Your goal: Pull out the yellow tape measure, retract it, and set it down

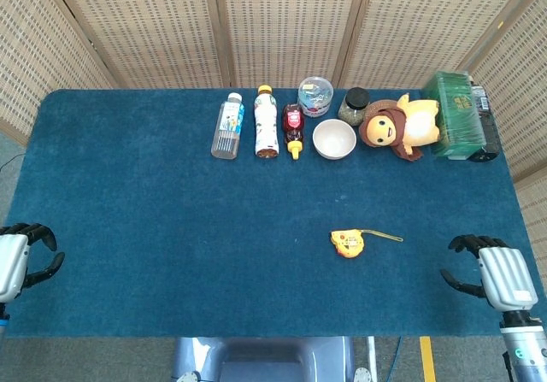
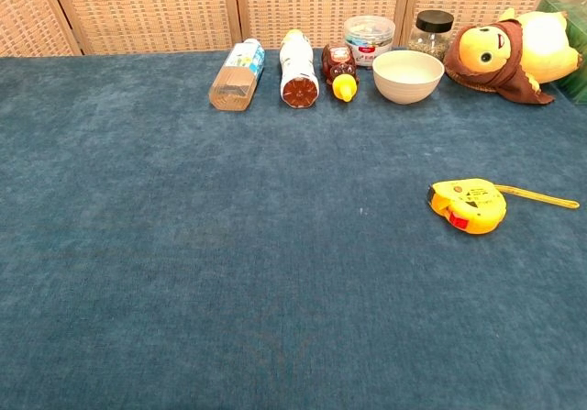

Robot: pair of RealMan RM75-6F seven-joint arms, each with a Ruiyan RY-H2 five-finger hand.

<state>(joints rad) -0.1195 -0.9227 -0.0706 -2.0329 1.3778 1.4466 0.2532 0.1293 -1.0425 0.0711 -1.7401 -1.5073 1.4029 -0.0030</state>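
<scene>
1. The yellow tape measure lies on the blue surface, right of centre and well in front of the row of bottles and jars at the back. Its wrist strap sticks out toward the robot's right.

2. Neither robot hand has anything in it. The right robot hand hovers at the near right edge with fingers curled loosely and apart; the left robot hand sits at the near left edge in much the same pose. The chest view shows neither.

3. The step in hand, as I read it, is the reach. The right robot hand is nearer, so it seems best suited to take the blade tip, with the left coming across for the case.

4. Grip the case by its flat sides, clear of the red button, so the lock stays free.

5. Pinch the blade at its end hook and pull straight along its line; a sideways pull may kink it.

6. Let it back in slowly, since a free blade could whip.
</scene>
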